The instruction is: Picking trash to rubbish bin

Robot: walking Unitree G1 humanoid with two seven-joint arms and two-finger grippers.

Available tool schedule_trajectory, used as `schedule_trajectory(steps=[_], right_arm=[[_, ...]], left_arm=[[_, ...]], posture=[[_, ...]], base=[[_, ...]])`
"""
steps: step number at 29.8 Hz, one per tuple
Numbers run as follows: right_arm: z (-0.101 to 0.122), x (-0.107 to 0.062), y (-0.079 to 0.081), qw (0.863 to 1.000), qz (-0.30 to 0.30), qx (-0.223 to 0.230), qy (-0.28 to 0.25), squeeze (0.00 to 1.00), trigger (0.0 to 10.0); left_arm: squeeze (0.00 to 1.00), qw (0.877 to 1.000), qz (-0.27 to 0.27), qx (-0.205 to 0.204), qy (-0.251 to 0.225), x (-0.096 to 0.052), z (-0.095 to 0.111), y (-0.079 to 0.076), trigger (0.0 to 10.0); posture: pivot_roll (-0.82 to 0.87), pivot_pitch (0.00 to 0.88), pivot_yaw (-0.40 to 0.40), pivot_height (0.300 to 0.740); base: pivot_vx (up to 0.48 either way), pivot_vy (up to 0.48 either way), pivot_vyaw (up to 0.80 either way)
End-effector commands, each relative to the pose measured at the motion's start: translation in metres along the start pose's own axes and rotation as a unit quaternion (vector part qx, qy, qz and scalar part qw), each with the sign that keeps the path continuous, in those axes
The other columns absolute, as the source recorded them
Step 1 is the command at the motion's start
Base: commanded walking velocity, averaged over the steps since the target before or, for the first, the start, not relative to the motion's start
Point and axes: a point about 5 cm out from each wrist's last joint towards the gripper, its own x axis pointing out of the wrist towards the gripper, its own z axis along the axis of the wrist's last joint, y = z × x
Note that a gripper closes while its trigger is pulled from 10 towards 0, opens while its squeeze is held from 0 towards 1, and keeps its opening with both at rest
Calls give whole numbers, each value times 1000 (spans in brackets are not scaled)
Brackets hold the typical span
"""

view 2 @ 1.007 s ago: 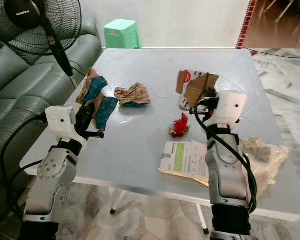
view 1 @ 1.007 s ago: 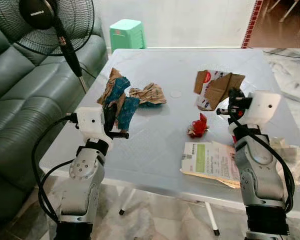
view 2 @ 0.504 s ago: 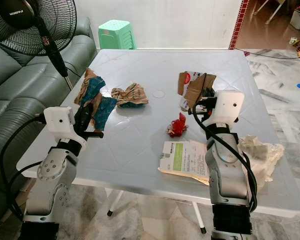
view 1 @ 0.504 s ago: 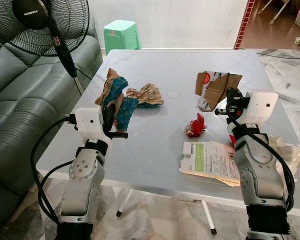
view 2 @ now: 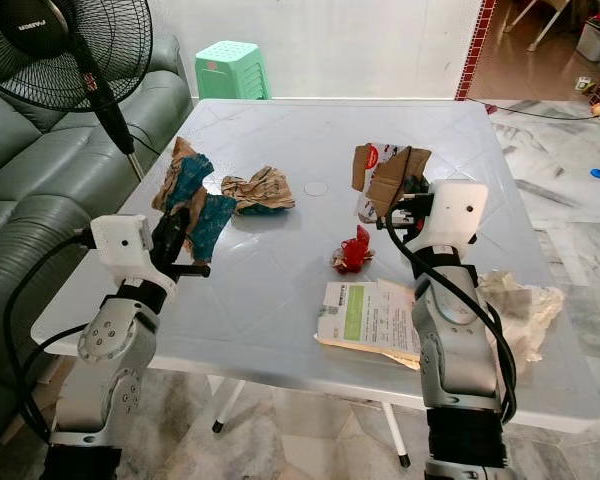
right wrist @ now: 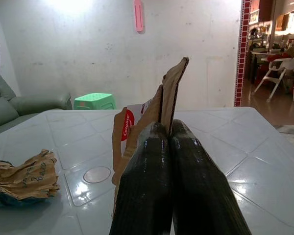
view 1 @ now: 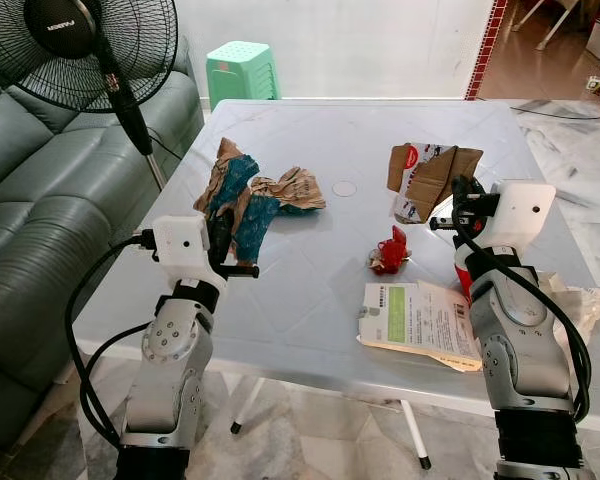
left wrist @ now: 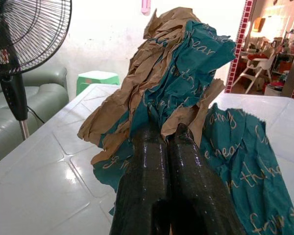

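Over on the far left a grey-green sofa (view 1: 40, 200) runs along the side of the white table (view 1: 310, 300), with a black standing fan (view 1: 75, 45) leaning over its back and a green plastic stool (view 1: 242, 68) against the wall beyond the table's far edge. The left gripper (left wrist: 169, 129) is up at the table's left side, its two black fingers pressed together on the lower edge of a crumpled brown-and-teal paper bag (view 1: 235, 190), which bunches up above and around the fingertips in the wrist view. Just beside that bag, toward the middle of the table, lies a second, smaller wad of brown paper (view 1: 292, 188) with a bit of teal under it, resting flat on the tabletop. Further along, near the centre, a small red wrapper (view 1: 390, 252) sits by itself, and in front of it a stack of printed papers (view 1: 415, 320) with a green panel lies near the table's front edge. The right gripper (right wrist: 165, 128) is raised at the right side of the table, fingers closed tight on the edge of a torn cardboard toothpaste box (view 1: 430, 172), brown inside with a red-and-white printed face, which stands up from between the fingertips. At the far right, behind the right arm, a crumpled pale plastic bag (view 1: 580, 305) rests on the table's corner.
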Motion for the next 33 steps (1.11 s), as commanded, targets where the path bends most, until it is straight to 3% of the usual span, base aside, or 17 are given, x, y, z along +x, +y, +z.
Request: schedule_trajectory(steps=[1, 33], right_arm=[[0, 2, 3, 1000, 3, 1, 6, 0, 10000], [-1, 3, 1, 1000, -1, 5, 11, 0, 10000]], left_arm=[[0, 1000, 5, 2, -5, -1, 3, 1, 10000], [0, 1000, 3, 2, -3, 0, 2, 0, 10000]], posture=[[8, 13, 14, 740], [4, 17, 16, 740]], base=[[-270, 0, 0], [-329, 0, 0]])
